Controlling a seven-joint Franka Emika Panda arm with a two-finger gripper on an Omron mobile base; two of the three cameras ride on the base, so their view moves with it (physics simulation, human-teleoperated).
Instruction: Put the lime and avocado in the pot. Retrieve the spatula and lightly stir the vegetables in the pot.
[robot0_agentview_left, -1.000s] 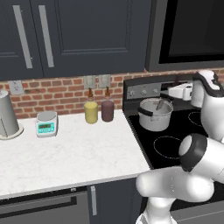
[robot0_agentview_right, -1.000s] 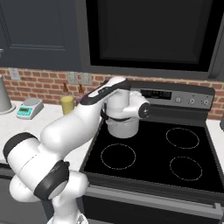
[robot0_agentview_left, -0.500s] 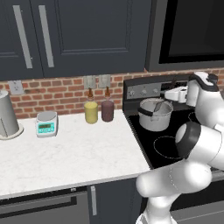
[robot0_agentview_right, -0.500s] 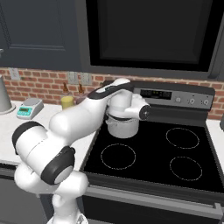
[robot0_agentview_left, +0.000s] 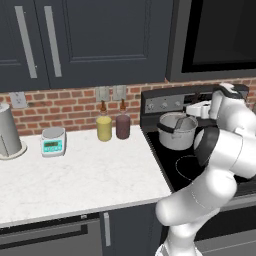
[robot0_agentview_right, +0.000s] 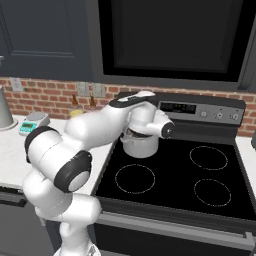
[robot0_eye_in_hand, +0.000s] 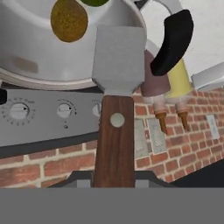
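Over the last second the arm has swung in toward the stove: its elbow has folded forward and the wrist now sits lower and closer over the pot (robot0_agentview_left: 176, 131), while the bench (robot0_agentview_left: 75, 175) and everything on it stay put.

Reading left to right in the left base view: a paper towel roll on a stand at the far edge, a small kitchen scale (robot0_agentview_left: 53, 141), a yellow bottle (robot0_agentview_left: 104, 125) and a maroon bottle (robot0_agentview_left: 122, 123) against the brick wall, then the pot on the rear left burner, with the white wrist just beyond it.

In the hand view, which is rolled over, the avocado (robot0_eye_in_hand: 68, 19) lies inside the pot beside a sliver of the lime (robot0_eye_in_hand: 96, 2) at the frame edge. The spatula (robot0_eye_in_hand: 117, 92) runs straight out from the pincer (robot0_eye_in_hand: 114, 183), its grey blade over the pot's rim and its brown handle clamped between the fingers, so the pincer is clenched on the handle's lower end.

The spatula looks stiff and light; held far back on the handle, it gives good reach but little leverage. Both fruits are round, smooth and likely to roll, so I judge gentle, shallow sweeps suit them. The steel pot seems heavy enough to stay put under a light push.
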